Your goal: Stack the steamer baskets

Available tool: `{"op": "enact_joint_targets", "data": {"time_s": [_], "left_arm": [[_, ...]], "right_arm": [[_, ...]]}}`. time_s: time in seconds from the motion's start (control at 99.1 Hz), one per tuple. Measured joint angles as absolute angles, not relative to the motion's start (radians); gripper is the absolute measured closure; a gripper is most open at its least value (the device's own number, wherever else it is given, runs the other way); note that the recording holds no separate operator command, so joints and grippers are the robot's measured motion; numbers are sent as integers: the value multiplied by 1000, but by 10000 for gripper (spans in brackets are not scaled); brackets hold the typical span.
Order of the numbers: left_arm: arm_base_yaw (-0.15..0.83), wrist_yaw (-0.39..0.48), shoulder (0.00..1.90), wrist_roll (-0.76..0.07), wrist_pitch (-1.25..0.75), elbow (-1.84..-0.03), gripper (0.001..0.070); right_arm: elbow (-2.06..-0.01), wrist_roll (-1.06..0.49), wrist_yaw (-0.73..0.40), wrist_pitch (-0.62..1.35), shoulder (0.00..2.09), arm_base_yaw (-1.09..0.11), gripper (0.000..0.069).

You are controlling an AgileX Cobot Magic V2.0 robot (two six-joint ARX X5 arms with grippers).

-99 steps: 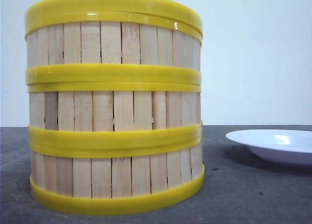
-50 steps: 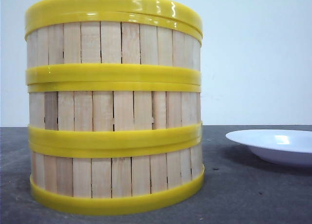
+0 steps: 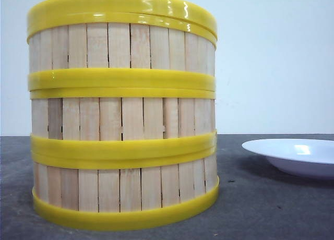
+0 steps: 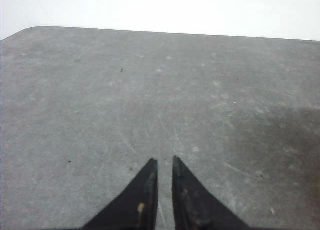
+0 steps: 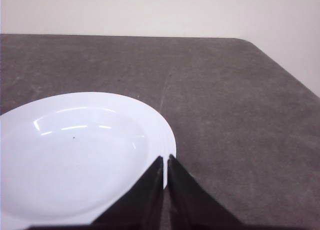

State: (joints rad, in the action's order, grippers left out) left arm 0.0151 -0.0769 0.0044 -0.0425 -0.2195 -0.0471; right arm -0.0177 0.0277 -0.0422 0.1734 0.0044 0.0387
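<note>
Three steamer baskets (image 3: 122,115), walls of pale vertical wooden slats banded by thick glossy yellow rims, stand stacked in one round column near the front edge of the grey, scuffed bench (image 3: 271,208). A smooth white plate (image 3: 295,155) lies apart. Left gripper (image 4: 164,162) and right gripper (image 5: 165,159) are pressed nearly together, empty; neither wrist view shows the baskets.

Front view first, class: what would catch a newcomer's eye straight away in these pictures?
A tall stack of three steamer baskets with yellow rims fills the left of the front view, standing on the grey table. To its right lies a white plate, above which the shut right end effector hangs.
</note>
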Motion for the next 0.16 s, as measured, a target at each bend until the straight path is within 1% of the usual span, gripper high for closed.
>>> {"op": "enact_joint_targets", "data": {"time_s": [0.161], "left_arm": [[15,-77,4,-43,-219,-47,684]], "right_arm": [[-18,31,-40,174,4,38,683]]}}
